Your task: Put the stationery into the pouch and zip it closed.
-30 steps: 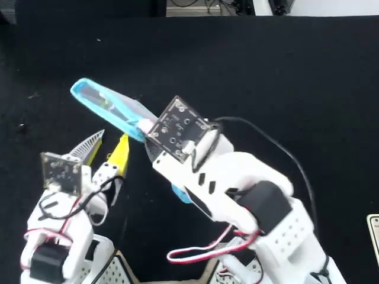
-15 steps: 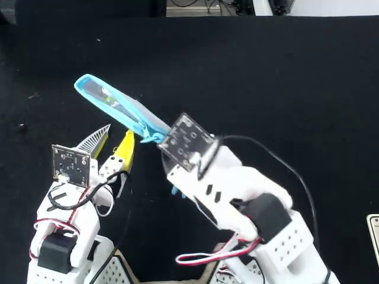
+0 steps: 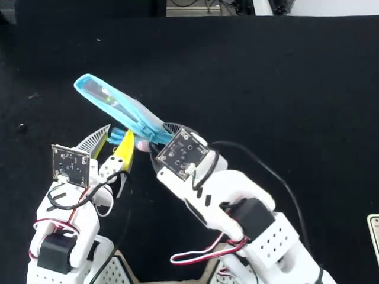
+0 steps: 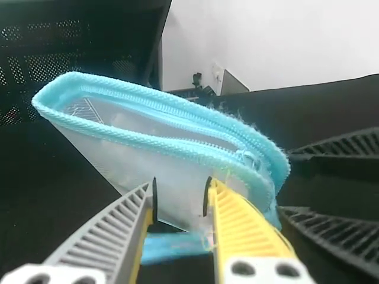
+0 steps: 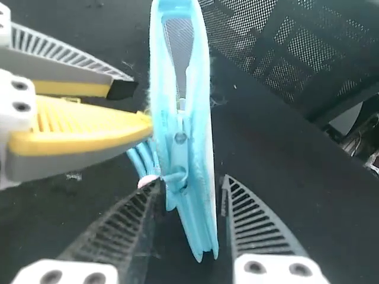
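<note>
The light-blue zip pouch [image 3: 109, 103] is held up off the table, slanting from far left toward the arms. Its zip [image 4: 177, 139] is open along most of its length, with the slider [image 5: 176, 139] near the end that faces my right gripper. My right gripper [image 5: 190, 186] is open, and its dark fingers [image 4: 337, 151] stand either side of that end. My left gripper [image 3: 116, 133] holds the pouch, its yellow fingertip [image 5: 145, 121] touching the clear side wall [image 4: 177, 189]. A blue strap [image 5: 139, 158] hangs under the pouch.
A black cloth [image 3: 266, 77] covers the table, with free room to the right and at the back. A small white object [image 3: 374, 228] lies at the right edge. Both arm bases [image 3: 59, 260] crowd the near edge.
My right arm has drawn back toward the near edge along the pouch. The pouch shifted slightly at first, then stayed. The left wrist moved a little right, and the blue strap now shows between the left fingers.
</note>
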Motion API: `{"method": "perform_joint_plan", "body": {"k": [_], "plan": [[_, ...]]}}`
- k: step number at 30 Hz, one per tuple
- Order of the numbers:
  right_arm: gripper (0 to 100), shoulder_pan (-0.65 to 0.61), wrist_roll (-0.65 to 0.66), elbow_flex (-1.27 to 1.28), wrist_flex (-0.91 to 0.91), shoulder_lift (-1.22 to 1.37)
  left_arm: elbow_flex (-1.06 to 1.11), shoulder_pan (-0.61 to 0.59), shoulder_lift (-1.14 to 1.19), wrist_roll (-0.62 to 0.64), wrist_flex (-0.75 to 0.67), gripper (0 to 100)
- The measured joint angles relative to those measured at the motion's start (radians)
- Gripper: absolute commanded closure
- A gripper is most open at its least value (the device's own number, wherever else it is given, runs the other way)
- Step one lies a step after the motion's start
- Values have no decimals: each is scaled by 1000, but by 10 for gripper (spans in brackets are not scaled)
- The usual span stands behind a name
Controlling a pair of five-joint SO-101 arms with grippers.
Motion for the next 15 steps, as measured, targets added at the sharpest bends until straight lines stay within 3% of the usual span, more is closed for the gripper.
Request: {"method": "perform_joint_plan", "body": {"k": [7, 15], "plan": [[845, -2, -3, 25, 34, -32, 15, 0, 0, 0, 0, 837], [845, 0, -150, 152, 94, -255, 34, -2, 0, 0, 0, 837]]}}
